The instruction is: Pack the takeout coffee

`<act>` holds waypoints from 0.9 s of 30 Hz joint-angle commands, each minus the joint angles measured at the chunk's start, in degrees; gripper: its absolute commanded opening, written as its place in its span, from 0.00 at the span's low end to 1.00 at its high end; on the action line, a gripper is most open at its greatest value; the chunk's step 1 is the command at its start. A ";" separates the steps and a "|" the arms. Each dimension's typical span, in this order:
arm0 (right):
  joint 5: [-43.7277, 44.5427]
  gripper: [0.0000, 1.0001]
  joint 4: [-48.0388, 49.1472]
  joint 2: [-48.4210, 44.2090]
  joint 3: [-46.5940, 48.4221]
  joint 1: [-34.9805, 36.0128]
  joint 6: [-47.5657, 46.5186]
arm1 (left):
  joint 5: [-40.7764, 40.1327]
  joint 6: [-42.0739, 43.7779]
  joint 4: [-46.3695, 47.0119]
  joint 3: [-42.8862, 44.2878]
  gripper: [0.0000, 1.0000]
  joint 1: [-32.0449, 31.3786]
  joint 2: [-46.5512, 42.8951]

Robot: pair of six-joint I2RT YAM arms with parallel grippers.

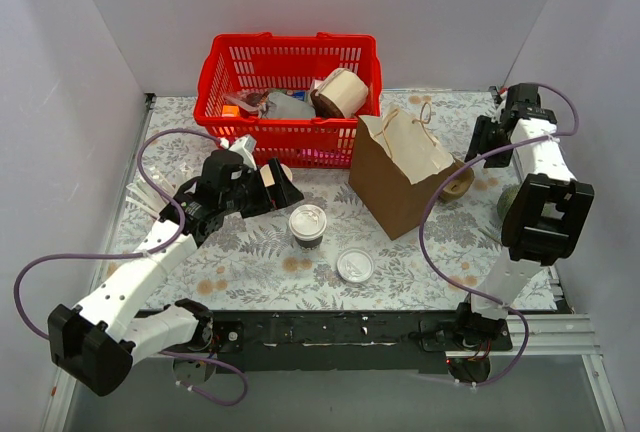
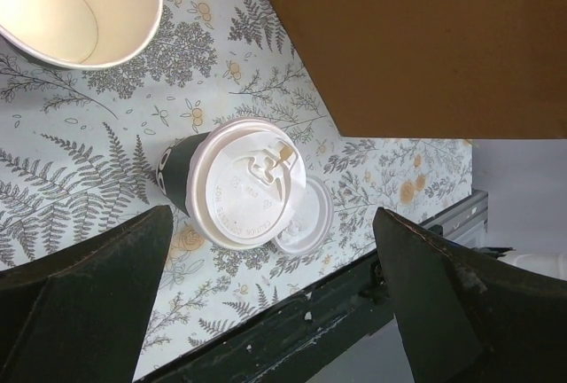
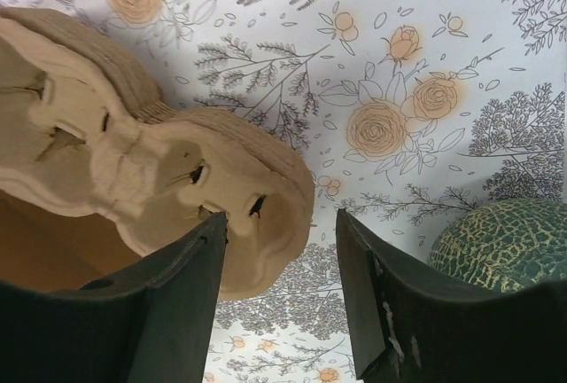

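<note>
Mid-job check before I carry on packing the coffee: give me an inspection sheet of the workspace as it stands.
Surface: floral tablecloth, flat, no spill seen.
Job's things: lidded coffee cup, upright, mid-table.
Clutter: loose lid by the cup; lidless cup; paper bag; pulp cup carrier; green round thing; red basket holding odds and ends.
Hands: left hand open above the lidded cup; right hand open, carrier rim just ahead of its jaws.
Cables: purple cables loop beside both arms; the right one crosses in front of the bag.
Surroundings: white walls; nothing else seen.
</note>
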 commanded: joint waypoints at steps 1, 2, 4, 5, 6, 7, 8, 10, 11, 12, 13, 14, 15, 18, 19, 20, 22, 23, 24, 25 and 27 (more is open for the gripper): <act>1.36 0.58 -0.68 1.25 -0.95 -0.27 -1.87 | -0.79 1.62 -0.50 0.10 0.98 0.23 0.07; 0.83 0.57 -0.50 1.52 -0.95 -0.36 -1.87 | -0.44 1.62 -0.41 0.18 0.98 0.23 0.15; 0.56 0.57 -0.76 2.22 -1.30 -0.36 -1.60 | -0.26 1.62 -0.41 0.10 0.98 0.23 0.24; 0.56 0.57 -1.03 2.49 -1.48 -0.36 -1.69 | -0.43 1.62 -0.50 0.18 0.98 0.32 0.24; 0.73 0.57 -1.03 2.58 -1.74 -0.27 -1.69 | -0.78 1.62 -0.59 0.10 0.98 0.23 0.07; 1.26 0.57 -0.86 2.75 -1.92 -0.27 -1.60 | -0.96 1.62 -0.59 0.01 0.98 0.23 -0.02; 1.61 0.57 -1.03 2.84 -2.00 -0.36 -1.52 | -1.23 1.62 -0.59 -0.08 0.98 0.23 -0.02; 1.35 0.56 -0.86 3.02 -2.09 -0.36 -1.51 | -1.23 1.71 -0.76 0.01 0.98 0.23 -0.02; 0.92 0.54 -0.94 3.11 -2.09 -0.36 -1.51 | -1.23 1.80 -0.94 0.01 0.98 0.23 0.06; 0.21 0.53 -0.68 3.19 -2.18 -0.36 -1.51 | -1.31 1.80 -0.85 -0.08 0.98 0.32 -0.11; -1.71 0.51 -0.59 3.19 -2.27 -0.36 -1.60 | -1.23 1.80 -0.76 -0.08 0.98 0.23 -0.02; -2.42 0.50 -0.42 3.28 -2.36 -0.36 -1.86 | -1.23 1.80 -0.76 -0.17 0.98 0.23 0.15; -2.95 0.49 -0.41 3.37 -2.53 -0.27 -1.87 | -1.31 1.80 -0.76 -0.08 0.98 0.23 0.24; -2.96 0.48 -0.77 3.90 -2.71 -0.36 -1.78 | -1.93 1.80 -1.11 0.18 0.98 0.23 0.68; -3.04 0.48 -0.68 4.07 -2.79 -0.36 -1.78 | -1.84 1.88 -1.20 0.36 0.98 0.23 0.77; -3.13 0.48 -0.94 4.07 -2.88 -0.36 -1.78 | -1.93 2.06 -1.20 0.45 0.98 0.32 0.86; -3.31 0.46 -0.68 4.16 -3.15 -0.36 -1.69 | -2.02 2.15 -1.29 0.62 0.98 0.32 1.03; -3.48 0.44 -0.50 4.07 -3.23 -0.27 -1.69 | -2.02 2.23 -1.38 0.71 0.98 0.23 1.03; -3.66 0.43 -0.42 3.99 -3.32 -0.27 -1.69 | -1.93 2.24 -1.29 0.71 0.98 0.23 1.03; -4.01 0.40 -0.33 3.90 -3.32 -0.36 -1.69 | -2.02 2.24 -1.29 0.71 0.98 0.23 1.03; -4.45 0.36 -0.06 3.81 -3.32 -0.27 -1.60 | -2.11 2.24 -1.29 0.71 0.98 0.23 1.12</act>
